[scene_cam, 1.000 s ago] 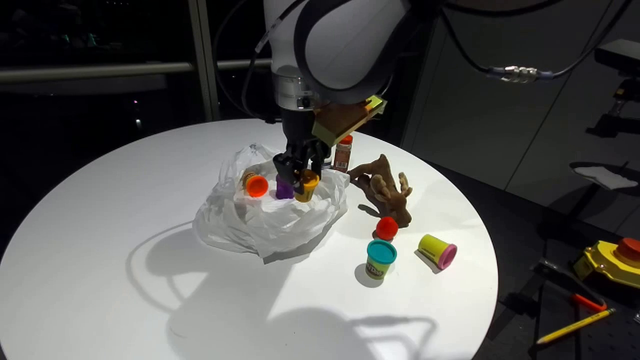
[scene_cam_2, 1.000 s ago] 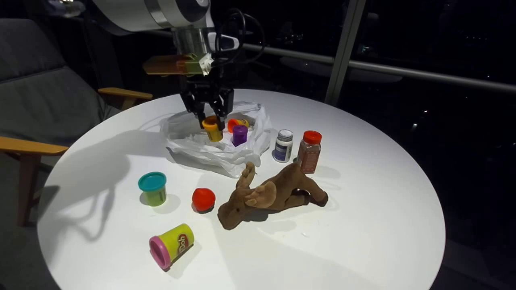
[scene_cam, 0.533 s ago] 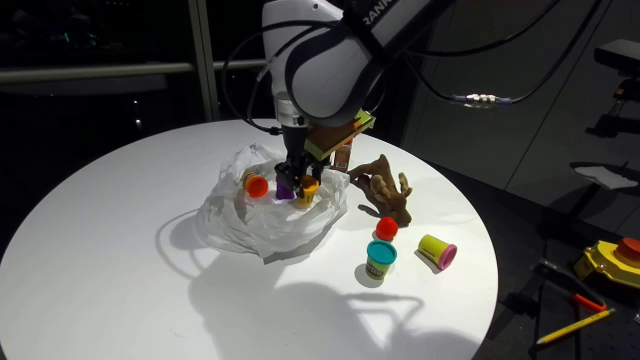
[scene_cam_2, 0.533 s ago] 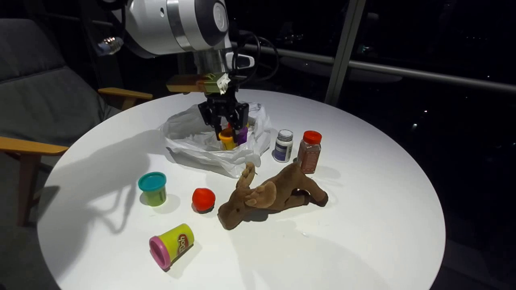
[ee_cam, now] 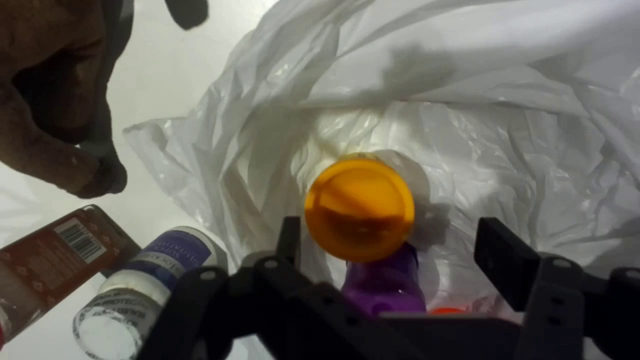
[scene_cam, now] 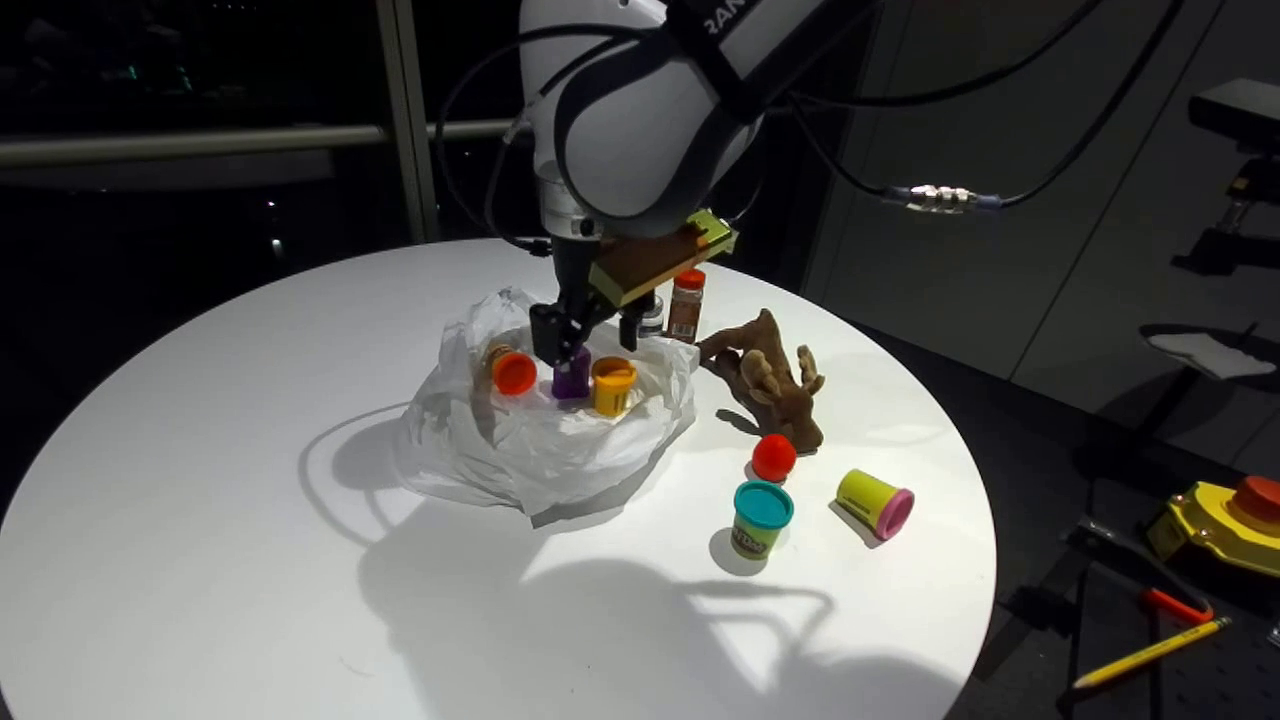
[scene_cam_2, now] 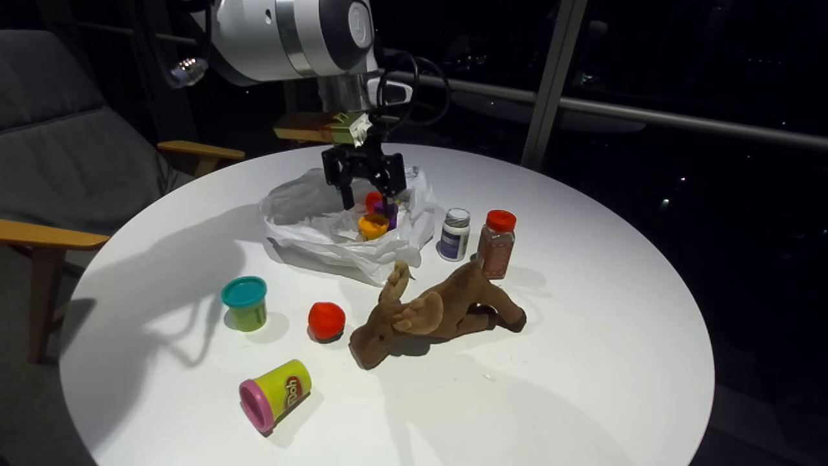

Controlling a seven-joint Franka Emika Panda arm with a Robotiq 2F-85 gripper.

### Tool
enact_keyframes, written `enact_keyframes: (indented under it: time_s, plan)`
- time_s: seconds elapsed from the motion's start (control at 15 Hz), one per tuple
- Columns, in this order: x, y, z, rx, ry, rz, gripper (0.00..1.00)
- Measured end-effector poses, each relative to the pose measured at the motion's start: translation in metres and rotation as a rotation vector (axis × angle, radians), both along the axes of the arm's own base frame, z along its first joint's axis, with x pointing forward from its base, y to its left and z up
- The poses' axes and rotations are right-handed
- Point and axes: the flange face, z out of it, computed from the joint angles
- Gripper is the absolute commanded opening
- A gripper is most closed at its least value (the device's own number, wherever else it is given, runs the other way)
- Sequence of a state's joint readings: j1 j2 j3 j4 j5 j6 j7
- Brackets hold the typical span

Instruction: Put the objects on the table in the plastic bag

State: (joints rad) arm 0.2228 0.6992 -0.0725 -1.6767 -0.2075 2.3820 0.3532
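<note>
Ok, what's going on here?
A robot arm is loading a white plastic bag. Its open gripper has just let go of an orange-lidded tub, which sits in the bag by a purple container and a red-lidded tub lying on its side. Still on the table: a plush moose, a round red object, an upright teal-lidded Play-Doh tub, a pink-lidded Play-Doh tub on its side, a white bottle and a red-capped jar.

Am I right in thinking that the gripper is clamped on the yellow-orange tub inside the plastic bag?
Not quite: the wrist view shows the gripper open, its fingers standing wider apart than the yellow-orange tub. The tub is inside the plastic bag.
</note>
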Motion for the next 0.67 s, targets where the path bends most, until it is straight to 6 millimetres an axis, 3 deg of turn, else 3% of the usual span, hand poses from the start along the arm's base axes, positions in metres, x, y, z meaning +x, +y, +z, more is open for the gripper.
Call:
enact_keyframes:
  time_s: [0.2, 0.4, 0.67]
  plan:
    - [-0.016, 0.019, 0.036, 0.022, -0.035, -0.012, 1.0]
    - [-0.055, 0.038, 0.061, 0.082, -0.038, -0.061, 1.0]
    - [-0.115, 0.036, 0.058, 0.142, -0.017, -0.158, 1.0]
